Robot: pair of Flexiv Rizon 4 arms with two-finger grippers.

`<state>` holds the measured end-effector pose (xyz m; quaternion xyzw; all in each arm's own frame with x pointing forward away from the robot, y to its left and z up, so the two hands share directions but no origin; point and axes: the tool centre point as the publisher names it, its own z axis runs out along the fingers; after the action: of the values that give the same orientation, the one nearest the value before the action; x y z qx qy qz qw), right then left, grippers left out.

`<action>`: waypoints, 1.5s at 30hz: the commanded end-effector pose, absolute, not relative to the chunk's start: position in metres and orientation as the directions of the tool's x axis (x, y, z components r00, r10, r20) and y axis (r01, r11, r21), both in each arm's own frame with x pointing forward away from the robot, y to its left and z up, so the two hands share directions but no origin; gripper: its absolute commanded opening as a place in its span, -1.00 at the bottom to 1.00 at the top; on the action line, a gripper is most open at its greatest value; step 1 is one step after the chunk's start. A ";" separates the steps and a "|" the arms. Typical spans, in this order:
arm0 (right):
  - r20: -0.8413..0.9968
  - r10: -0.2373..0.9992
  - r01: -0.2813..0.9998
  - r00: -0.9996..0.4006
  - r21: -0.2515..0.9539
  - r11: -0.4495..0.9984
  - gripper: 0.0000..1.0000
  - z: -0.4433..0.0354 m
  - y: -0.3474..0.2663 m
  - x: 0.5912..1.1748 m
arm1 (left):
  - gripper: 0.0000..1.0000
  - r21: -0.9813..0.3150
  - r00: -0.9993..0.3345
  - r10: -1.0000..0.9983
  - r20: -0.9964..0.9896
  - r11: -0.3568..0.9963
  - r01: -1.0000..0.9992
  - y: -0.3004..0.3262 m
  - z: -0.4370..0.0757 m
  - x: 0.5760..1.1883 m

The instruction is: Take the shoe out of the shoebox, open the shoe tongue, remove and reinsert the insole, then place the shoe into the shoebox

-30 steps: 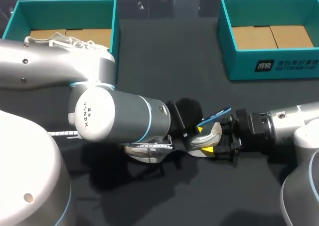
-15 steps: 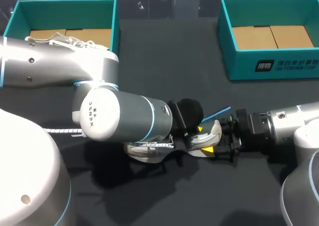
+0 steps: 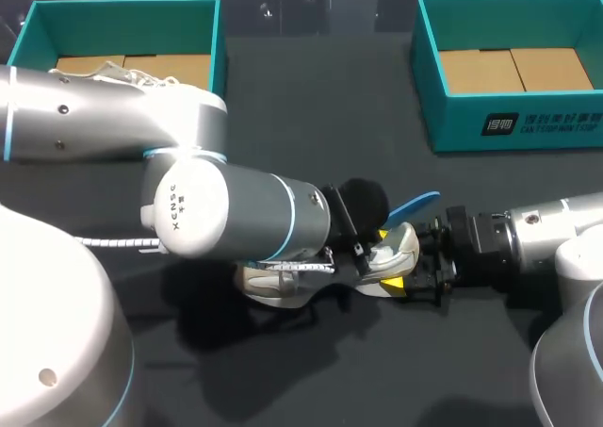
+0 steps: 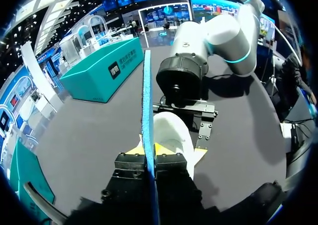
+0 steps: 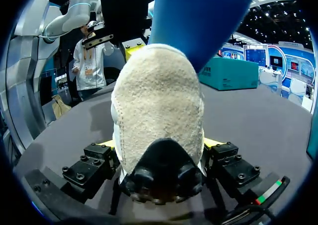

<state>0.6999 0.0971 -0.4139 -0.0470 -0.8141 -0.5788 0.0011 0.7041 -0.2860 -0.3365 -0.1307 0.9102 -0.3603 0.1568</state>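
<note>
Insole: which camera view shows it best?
The right wrist view: the insole shows its broad face, rising beyond the shoe. Left wrist view shows only its thin edge, in the left gripper. Head view shows a small blue tip.

Black print, a square logo followed by a row of characters, stands on the front wall of the teal cardboard shoebox [image 3: 542, 123] at the right of the dark tabletop [image 3: 311, 97]. The left wrist view shows a black square logo on that box's wall. A short line of dark letters crosses the round pale-grey joint cap of the left arm [image 3: 179, 205].
</note>
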 end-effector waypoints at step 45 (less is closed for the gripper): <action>0.057 0.077 0.079 -0.995 0.941 0.330 -1.00 -0.417 0.101 0.702 | -1.00 -0.818 -0.967 -0.203 0.155 0.522 -0.241 -0.257 -0.184 0.655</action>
<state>0.6999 0.0971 -0.4139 -0.0470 -0.8141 -0.5788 0.0011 0.6539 -0.2862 -0.1996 -0.1544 0.8706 -0.4663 0.0290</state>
